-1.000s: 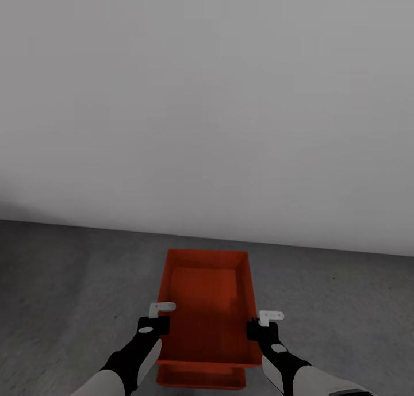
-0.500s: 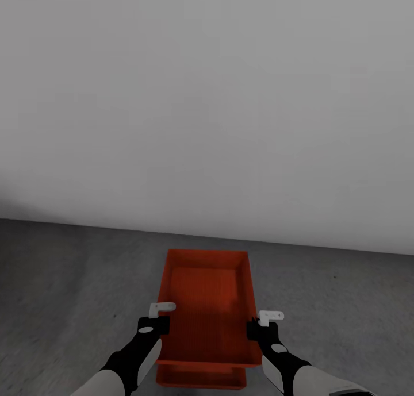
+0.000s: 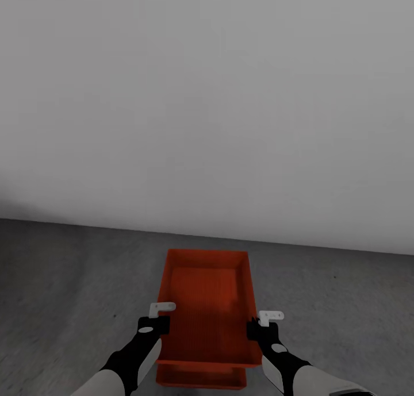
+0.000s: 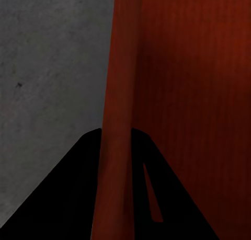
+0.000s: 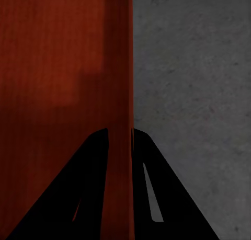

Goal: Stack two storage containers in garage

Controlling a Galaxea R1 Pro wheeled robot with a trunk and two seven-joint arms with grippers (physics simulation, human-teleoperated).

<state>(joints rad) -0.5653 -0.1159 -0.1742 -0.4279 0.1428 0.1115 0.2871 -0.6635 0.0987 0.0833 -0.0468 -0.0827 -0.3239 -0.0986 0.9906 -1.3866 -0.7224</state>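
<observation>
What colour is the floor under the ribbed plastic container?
Dark grey speckled concrete floor, clearest in the right wrist view beside the orange-red container.

The upper storage container looks like matt orange-red plastic, its walls and bottom covered in fine ribbing; the lower storage container beneath it has the same finish. The floor reads as rough, dark grey speckled concrete, dull with no shine. The wall is smooth, pale grey and matt. The left hand and right hand are plain black, with small white, smooth, plastic-looking brackets above.
</observation>
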